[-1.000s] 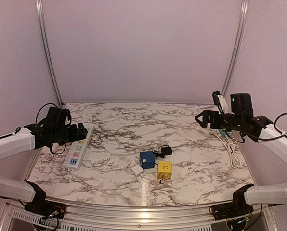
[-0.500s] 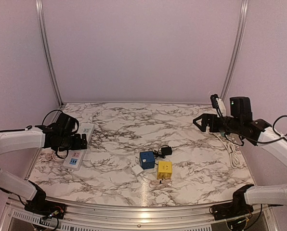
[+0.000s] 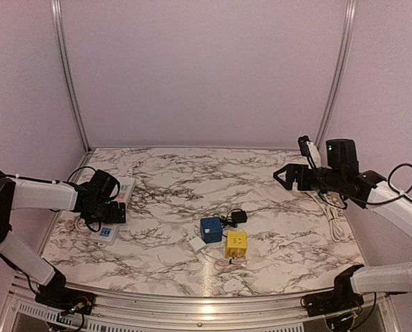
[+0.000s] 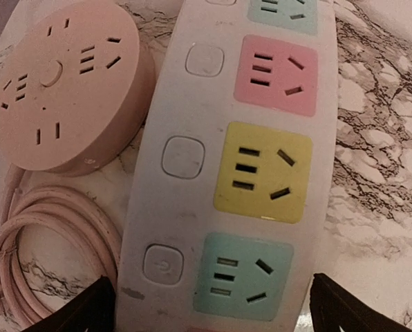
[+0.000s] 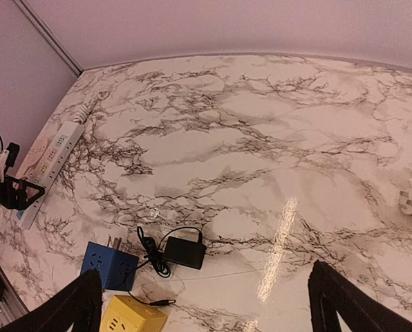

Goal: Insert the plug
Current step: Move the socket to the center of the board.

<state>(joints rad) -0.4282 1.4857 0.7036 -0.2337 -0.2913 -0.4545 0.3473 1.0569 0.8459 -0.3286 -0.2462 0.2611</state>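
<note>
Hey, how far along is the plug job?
Nothing is plugged in yet. In hand: the open left end effector straddles the power strip, gripping nothing; the right end effector hangs open and empty. Left: pick up a plug, such as the black adapter mid-table, and seat it in a socket.

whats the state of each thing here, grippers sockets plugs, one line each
left gripper, open, straddling the power strip
right gripper, open, empty, above the table
power strip, lying flat, visible sockets empty
round socket hub, sockets empty, cord coiled beside it
black adapter, unplugged, lying on the table
blue cube, unplugged, prongs showing
yellow cube, loose on the table
</note>
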